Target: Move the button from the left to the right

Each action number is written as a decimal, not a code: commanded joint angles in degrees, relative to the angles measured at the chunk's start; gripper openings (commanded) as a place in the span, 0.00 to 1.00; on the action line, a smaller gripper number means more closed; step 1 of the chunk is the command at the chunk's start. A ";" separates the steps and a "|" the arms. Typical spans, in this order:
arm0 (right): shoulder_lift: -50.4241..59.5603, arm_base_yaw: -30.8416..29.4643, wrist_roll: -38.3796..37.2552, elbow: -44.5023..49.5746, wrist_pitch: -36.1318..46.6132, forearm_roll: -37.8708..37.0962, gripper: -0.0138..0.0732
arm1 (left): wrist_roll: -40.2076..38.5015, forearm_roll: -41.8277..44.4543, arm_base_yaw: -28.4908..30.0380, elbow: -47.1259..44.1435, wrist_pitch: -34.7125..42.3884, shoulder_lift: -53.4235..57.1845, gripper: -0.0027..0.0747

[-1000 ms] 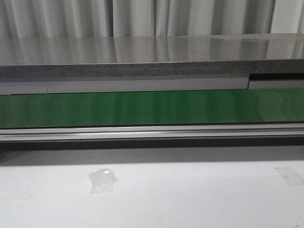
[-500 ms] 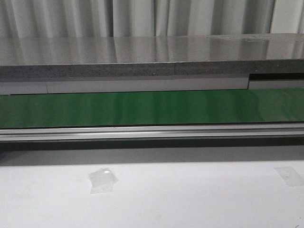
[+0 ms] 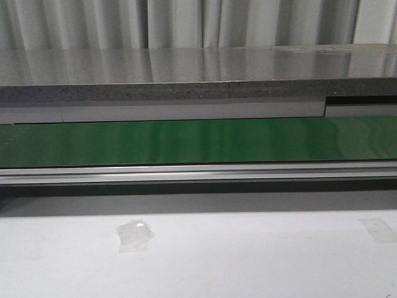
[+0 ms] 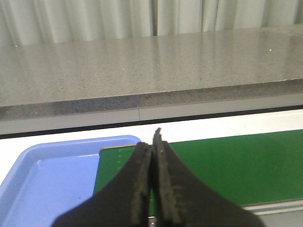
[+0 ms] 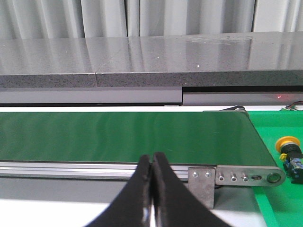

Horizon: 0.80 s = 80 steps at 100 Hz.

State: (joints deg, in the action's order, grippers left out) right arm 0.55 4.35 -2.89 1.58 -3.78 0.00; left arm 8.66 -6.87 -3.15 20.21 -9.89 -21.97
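The button (image 5: 289, 152), with a yellow cap on a black body, lies on a green surface (image 5: 279, 198) just past the right end of the green conveyor belt (image 5: 123, 135); it shows only in the right wrist view. My right gripper (image 5: 152, 158) is shut and empty, in front of the belt's metal rail, well to the left of the button. My left gripper (image 4: 151, 142) is shut and empty, over the left end of the belt (image 4: 227, 163) beside a blue tray (image 4: 42, 184). Neither gripper shows in the front view.
The green belt (image 3: 198, 141) runs across the front view behind a metal rail (image 3: 198, 172). A grey stone counter (image 3: 198, 77) stands behind it, with curtains beyond. Two tape patches (image 3: 133, 236) lie on the white table. A metal bracket (image 5: 203, 182) ends the rail.
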 commanded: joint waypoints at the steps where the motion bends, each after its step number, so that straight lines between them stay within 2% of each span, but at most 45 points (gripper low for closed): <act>1: 1.13 0.09 -0.10 -0.89 4.83 -0.84 0.08 | -0.21 1.60 -0.09 1.11 4.97 0.06 0.01; 24: 1.13 0.09 -0.10 -0.89 4.83 -0.84 0.08 | -11.62 10.66 -0.09 -5.46 5.19 6.32 0.01; 53: 1.13 0.09 -0.10 -0.89 4.83 -0.84 0.08 | -11.87 11.67 0.15 -15.41 5.19 18.42 0.01; 71: 1.13 0.09 -0.10 -0.89 4.83 -0.84 0.08 | -12.13 11.67 2.24 -19.52 5.31 23.98 0.01; 80: 1.13 0.09 -0.10 -0.89 4.83 -0.84 0.08 | -12.13 11.67 2.97 -21.33 8.09 24.19 0.01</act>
State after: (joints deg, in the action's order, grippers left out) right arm 0.55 4.35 -2.99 1.58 -3.78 0.00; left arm -2.70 4.74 -0.67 0.00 -9.10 0.24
